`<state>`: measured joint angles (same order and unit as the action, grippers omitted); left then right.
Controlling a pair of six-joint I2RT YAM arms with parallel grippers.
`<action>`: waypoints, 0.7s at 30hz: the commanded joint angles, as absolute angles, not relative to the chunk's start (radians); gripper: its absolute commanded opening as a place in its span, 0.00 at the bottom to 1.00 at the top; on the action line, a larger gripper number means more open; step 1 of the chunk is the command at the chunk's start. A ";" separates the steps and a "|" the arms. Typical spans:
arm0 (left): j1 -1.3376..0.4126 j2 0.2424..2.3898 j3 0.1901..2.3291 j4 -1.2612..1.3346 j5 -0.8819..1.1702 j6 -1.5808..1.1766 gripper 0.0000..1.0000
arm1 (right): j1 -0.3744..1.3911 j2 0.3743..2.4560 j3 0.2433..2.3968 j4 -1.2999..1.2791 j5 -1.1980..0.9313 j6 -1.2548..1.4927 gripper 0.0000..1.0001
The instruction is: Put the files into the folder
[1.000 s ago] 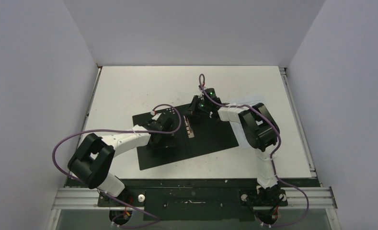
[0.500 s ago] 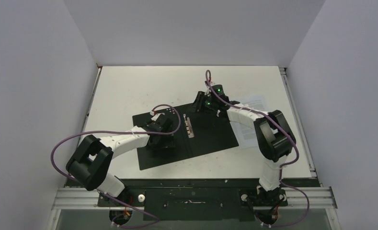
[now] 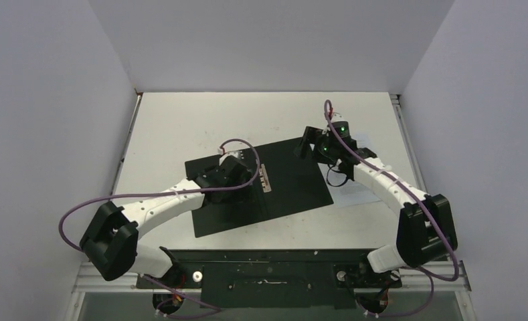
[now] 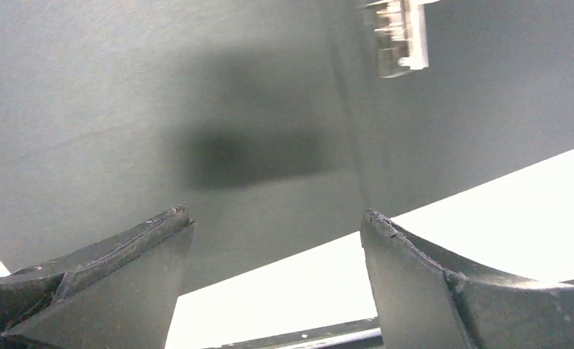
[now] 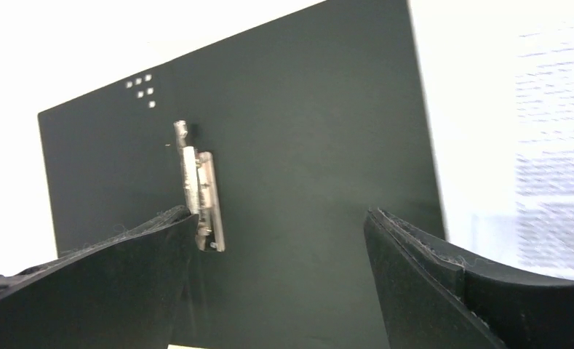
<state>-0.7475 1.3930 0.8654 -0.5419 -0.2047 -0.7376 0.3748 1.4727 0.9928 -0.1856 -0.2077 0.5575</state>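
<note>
The folder [image 3: 294,180] lies open on the white table with its black inside up and its metal spine clip [image 3: 266,177] in the middle. My left gripper [image 3: 231,184] hovers open over the left half, just left of the clip [image 4: 400,36]; nothing is between its fingers [image 4: 153,247]. My right gripper [image 3: 311,146] stands open above the folder's far right corner, holding nothing. In the right wrist view the black folder [image 5: 313,145] and its clip [image 5: 200,196] lie below my right gripper [image 5: 280,225]. The files [image 3: 348,196], white printed sheets [image 5: 553,145], lie on the table right of the folder, mostly hidden under the right arm.
Grey walls [image 3: 60,100] close the table in on three sides. A metal rail [image 3: 415,167] runs along the table's right edge. Purple cables [image 3: 80,214] loop off both arms. Bare white tabletop [image 3: 201,120] lies behind the folder.
My right gripper has opened and moved right and away from the spine clip to the folder's far right corner, its arm swinging out over the files. The left gripper has shifted slightly right.
</note>
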 commanded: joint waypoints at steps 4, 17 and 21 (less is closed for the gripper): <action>-0.827 1.352 0.988 -0.427 -0.098 -0.759 0.85 | 0.253 1.307 0.973 -0.328 -0.057 0.481 0.95; -0.908 1.615 1.219 -0.133 0.110 -0.806 0.87 | 0.015 1.277 0.972 -0.331 0.201 0.461 0.90; -0.914 1.727 1.322 -0.075 0.163 -0.815 0.87 | -0.065 1.322 0.973 -0.282 0.237 0.450 0.90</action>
